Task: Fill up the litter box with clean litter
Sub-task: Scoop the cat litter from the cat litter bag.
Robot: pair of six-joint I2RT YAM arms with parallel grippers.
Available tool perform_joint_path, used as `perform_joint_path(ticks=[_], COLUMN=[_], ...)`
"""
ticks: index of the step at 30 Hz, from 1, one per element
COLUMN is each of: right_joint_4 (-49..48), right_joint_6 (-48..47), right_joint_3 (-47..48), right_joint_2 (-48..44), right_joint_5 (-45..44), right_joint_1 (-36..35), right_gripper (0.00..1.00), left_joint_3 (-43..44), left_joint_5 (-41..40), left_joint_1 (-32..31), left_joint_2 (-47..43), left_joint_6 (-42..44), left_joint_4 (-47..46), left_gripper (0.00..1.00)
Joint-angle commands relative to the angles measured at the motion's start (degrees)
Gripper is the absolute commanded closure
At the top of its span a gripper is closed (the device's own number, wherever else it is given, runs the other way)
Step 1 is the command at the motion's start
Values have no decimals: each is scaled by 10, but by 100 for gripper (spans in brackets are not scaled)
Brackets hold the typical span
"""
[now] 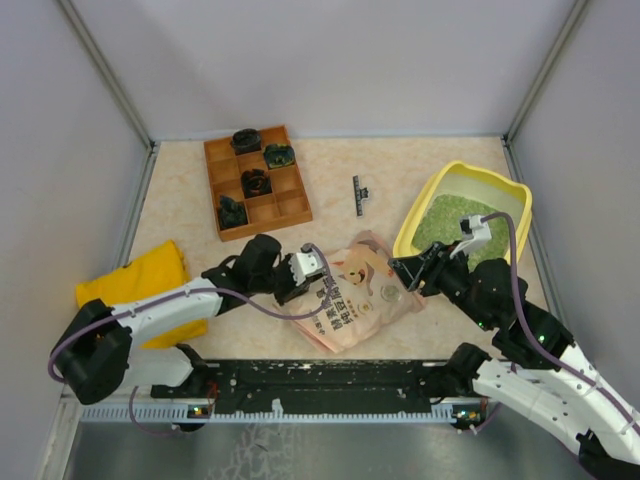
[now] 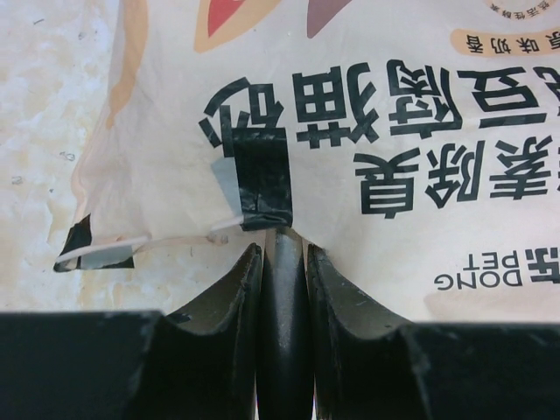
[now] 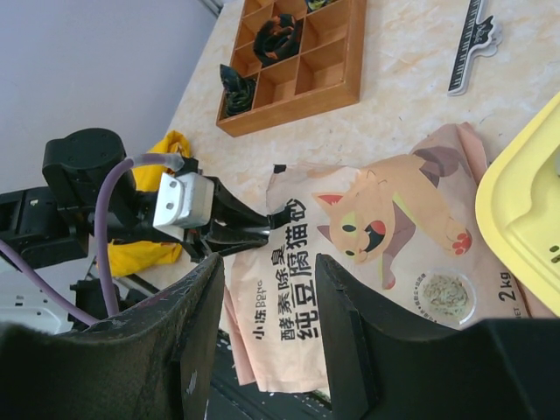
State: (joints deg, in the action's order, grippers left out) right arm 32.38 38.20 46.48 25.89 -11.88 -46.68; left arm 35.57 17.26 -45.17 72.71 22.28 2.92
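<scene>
Litter box of yellow plastic [image 1: 490,182], rectangular and round-cornered, at upper right of the top view, fine green litter granules [image 1: 452,215] inside. Lies just up-right of the right gripper [image 3: 267,265], fingers apart and empty; nearer that arm. Left gripper [image 2: 282,248] at the pink printed pouch's [image 1: 365,290] taped left edge, fingers nearly together; cannot tell whether clamped.

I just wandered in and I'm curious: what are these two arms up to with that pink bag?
The left tool appears to be gripping something dark grey at the taped edge of the pink litter pouch, which lies flat. The right tool hangs open at the pouch's other side, holding nothing. The yellow litter box beside it has green litter in it.
</scene>
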Motion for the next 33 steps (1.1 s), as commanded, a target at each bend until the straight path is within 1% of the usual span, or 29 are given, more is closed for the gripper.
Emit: perform_joint_path(ticks=[1,5,11,22,25,33], right_joint_4=[-20,-14,-7,-21,-25,-33], right_joint_6=[6,-2,-16,-20,-20,-22], right_joint_3=[-1,-2,7,-11,-15,-15], right_joint_2=[-4,-2,0,1,1,6], right_joint_5=[-3,-15,-27,-19,-18,-11], right_joint_1=[3,3,4,4,4,3], right_gripper=[54,54,53,52,52,51], left_joint_3=[-14,-25,-33,-30,-30,-28], left_joint_5=[34,34,24,90,95,91], left_joint_1=[16,27,58,144,163,179], left_joint_2=[-35,-54,-91,-156,-169,-181], left_joint_6=[-15,-14,5,76,88,80], left_joint_4=[-28,-24,13,89,101,123], left_gripper=[100,100,100,100,100,100])
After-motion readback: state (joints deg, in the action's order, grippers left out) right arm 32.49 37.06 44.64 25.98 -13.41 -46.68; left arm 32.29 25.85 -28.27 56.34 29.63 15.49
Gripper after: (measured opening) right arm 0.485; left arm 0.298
